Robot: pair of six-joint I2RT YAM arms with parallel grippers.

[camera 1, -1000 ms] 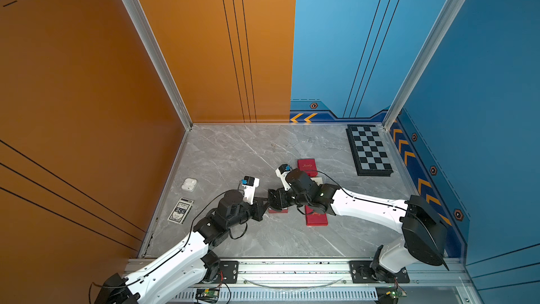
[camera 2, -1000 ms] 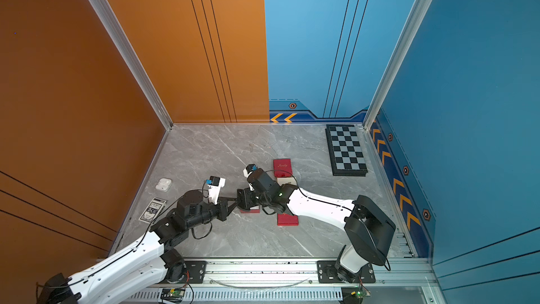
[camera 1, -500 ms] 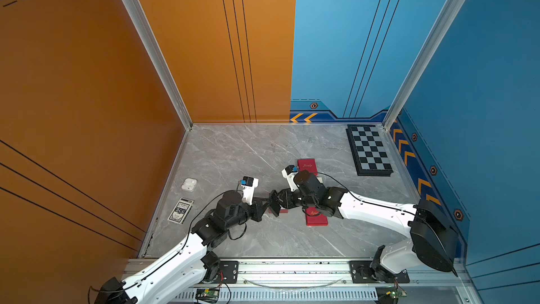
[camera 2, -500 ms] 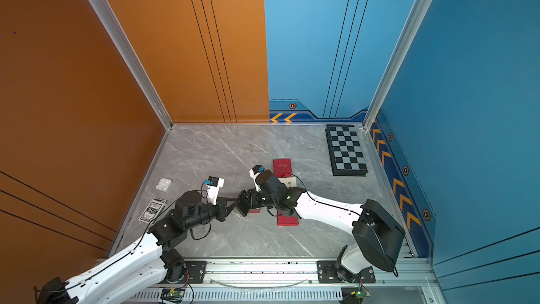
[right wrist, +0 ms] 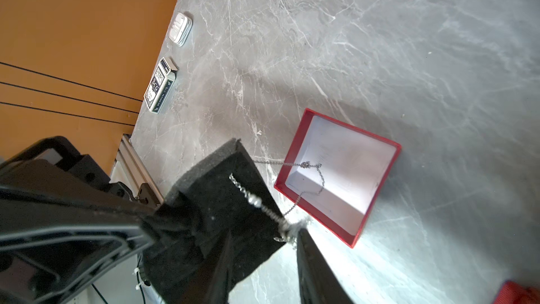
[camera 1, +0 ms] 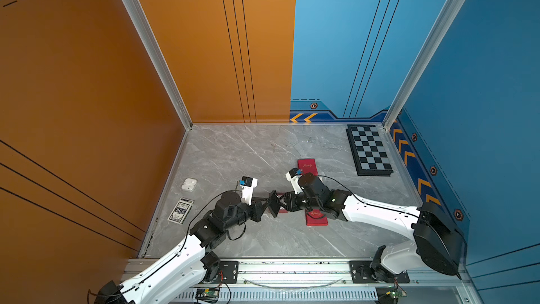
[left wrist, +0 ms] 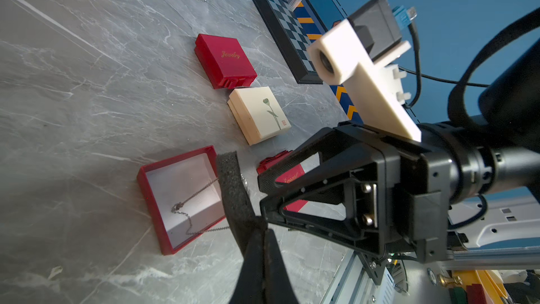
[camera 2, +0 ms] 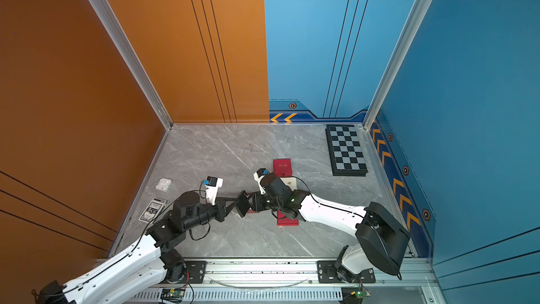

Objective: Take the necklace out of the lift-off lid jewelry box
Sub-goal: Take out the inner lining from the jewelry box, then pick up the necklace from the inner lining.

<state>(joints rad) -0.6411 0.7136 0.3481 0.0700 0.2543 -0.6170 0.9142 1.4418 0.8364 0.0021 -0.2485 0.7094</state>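
Right pincer (right wrist: 264, 235) widened, open; left pincer (left wrist: 261, 229) clamps foam insert (left wrist: 233, 188) above grey marble tabletop (camera 1: 233, 153).

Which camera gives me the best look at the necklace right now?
The right wrist view: the necklace lies across the face of the foam pad, its chain trailing into the open red box. The left wrist view shows only the loop lying in the box, with the pad edge-on. In both top views it is too small to make out.

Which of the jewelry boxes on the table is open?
The lidless red box with the white lining, by the foam pad. The red Jewelry box and the cream flower box are closed.
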